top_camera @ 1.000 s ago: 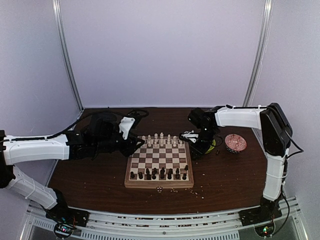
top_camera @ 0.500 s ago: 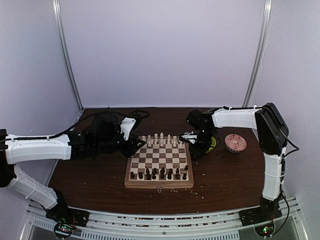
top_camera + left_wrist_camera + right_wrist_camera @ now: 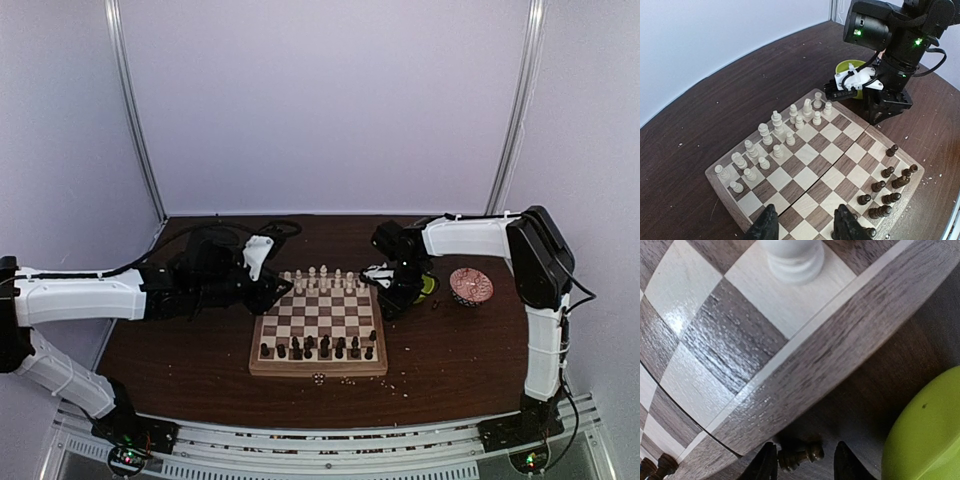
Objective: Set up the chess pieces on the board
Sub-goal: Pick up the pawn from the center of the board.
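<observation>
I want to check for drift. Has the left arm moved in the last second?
Yes. In the top view the left arm has reached slightly right, closer to the board and its left rim.

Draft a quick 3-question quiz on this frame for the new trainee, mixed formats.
1. True or false: the dark piece between the right gripper's fingers stands upright on the board.
2. Multiple choice: seen from the arm bases, the cream-white pieces stand on the board's A) far rows, B) near rows, C) middle rows.
3. Fill in: the left gripper holds ____.

Key
1. False: it lies on its side on the table, beside the board's rim.
2. A.
3. Nothing: its jaws are open and empty.
</observation>
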Available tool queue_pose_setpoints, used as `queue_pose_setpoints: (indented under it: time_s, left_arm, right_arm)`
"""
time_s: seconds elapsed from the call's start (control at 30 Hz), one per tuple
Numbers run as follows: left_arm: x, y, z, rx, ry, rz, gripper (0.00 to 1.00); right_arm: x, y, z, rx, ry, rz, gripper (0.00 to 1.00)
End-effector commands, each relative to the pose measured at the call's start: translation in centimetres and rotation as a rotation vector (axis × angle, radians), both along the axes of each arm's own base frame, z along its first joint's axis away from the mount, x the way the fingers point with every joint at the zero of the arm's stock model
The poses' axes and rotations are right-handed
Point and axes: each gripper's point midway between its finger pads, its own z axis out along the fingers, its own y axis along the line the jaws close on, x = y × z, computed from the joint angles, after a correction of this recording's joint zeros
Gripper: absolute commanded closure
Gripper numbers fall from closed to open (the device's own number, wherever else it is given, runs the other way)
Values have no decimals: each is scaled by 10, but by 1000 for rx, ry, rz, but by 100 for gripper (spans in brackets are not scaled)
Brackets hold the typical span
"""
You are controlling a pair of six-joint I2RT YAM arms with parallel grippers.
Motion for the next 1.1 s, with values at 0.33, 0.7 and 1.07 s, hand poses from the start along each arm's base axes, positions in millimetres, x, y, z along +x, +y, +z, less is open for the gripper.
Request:
queue_pose_setpoints:
  time_s: [0.33,0.7,1.07]
  left_arm:
    - [4,-6,2,-37,-11,-6,59]
    - [4,-8,-1,-34,-4,-14,59]
    - [3,-8,-3,-30,-2,-17,59]
  right_arm:
    - [-5,-15,-3,-34,3,-13,58]
    - [-3,-28,-1,-23,11,-51,59]
    - [-3,-41,1,-20,14,-82,63]
